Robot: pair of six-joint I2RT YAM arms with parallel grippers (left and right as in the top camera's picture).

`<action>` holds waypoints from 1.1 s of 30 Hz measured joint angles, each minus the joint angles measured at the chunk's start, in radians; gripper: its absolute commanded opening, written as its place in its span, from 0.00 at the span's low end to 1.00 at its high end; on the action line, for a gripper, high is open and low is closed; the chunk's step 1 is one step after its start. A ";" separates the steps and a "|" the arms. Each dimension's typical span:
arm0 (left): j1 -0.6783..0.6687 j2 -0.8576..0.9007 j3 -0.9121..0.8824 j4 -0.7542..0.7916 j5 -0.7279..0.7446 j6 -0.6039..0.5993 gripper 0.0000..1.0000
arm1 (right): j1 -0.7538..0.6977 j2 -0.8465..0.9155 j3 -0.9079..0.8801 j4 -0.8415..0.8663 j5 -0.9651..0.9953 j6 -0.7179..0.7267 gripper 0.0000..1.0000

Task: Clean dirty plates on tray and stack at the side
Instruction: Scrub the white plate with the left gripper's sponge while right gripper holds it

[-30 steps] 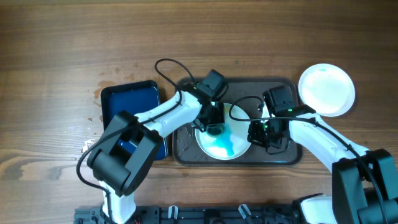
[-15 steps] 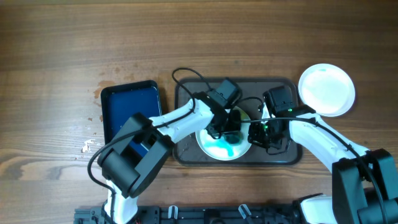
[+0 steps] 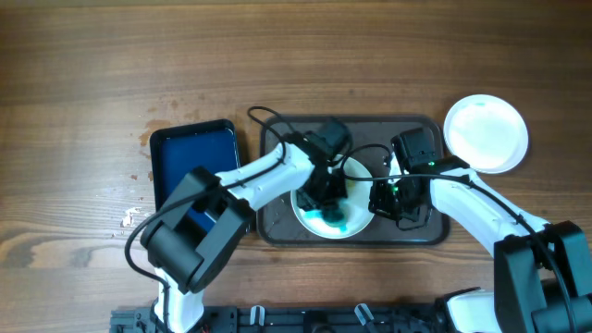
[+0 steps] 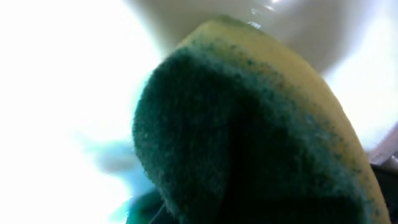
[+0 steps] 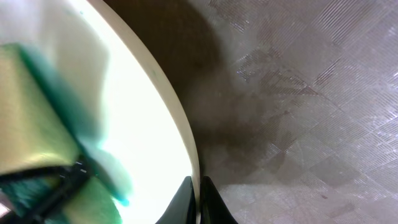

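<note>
The grey tray (image 3: 421, 129) is lying at the centre of the wooden table (image 3: 277, 55). One white plate (image 3: 359, 218) is sitting on it, slightly left of the tray's middle, with a teal-blue smear (image 3: 335, 220) showing on its near half. The left gripper (image 3: 328, 191) is reaching in from the left and hanging over this plate, gripping a sponge (image 4: 249, 137) with a yellow body and a dark green scouring face. The sponge is filling the left wrist view and hiding the fingers, so the clamped state is being read only from the sponge bulging folded in the grip. It is sitting right at the bright plate surface beside the smear, though contact cannot be confirmed. The right gripper (image 5: 198, 198) is standing at the plate's right edge, its two fingertips drawn nearly together and pinching the raised rim between them above the tray's textured floor. A second plate (image 3: 486, 134), appearing plain white, is resting on the table just beside the tray's far right corner. A smaller glossy blue tray (image 3: 192, 157) is lying on the table left of the grey tray, partly covered by the left arm.
</note>
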 measured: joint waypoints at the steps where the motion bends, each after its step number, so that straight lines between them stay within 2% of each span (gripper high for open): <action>1: 0.014 -0.002 0.000 -0.008 -0.001 0.000 0.04 | 0.000 0.000 0.000 0.000 0.000 0.000 0.04; 7: 0.119 -0.008 0.000 -0.024 -0.038 0.008 0.04 | 0.000 0.000 0.000 0.001 0.000 -0.004 0.04; 14: 0.211 -0.011 0.000 -0.055 -0.037 0.070 0.04 | 0.000 0.000 0.000 0.024 -0.009 -0.007 0.04; 19: 0.192 -0.014 0.002 -0.063 -0.063 0.106 0.04 | 0.000 -0.001 0.004 0.023 -0.012 -0.007 0.04; 27: 0.071 -0.020 0.012 -0.049 -0.145 0.133 0.04 | 0.000 -0.001 0.004 0.023 -0.011 -0.007 0.04; 33: 0.083 -0.041 0.014 -0.113 -0.204 0.137 0.04 | 0.000 -0.001 0.004 0.024 -0.011 -0.007 0.04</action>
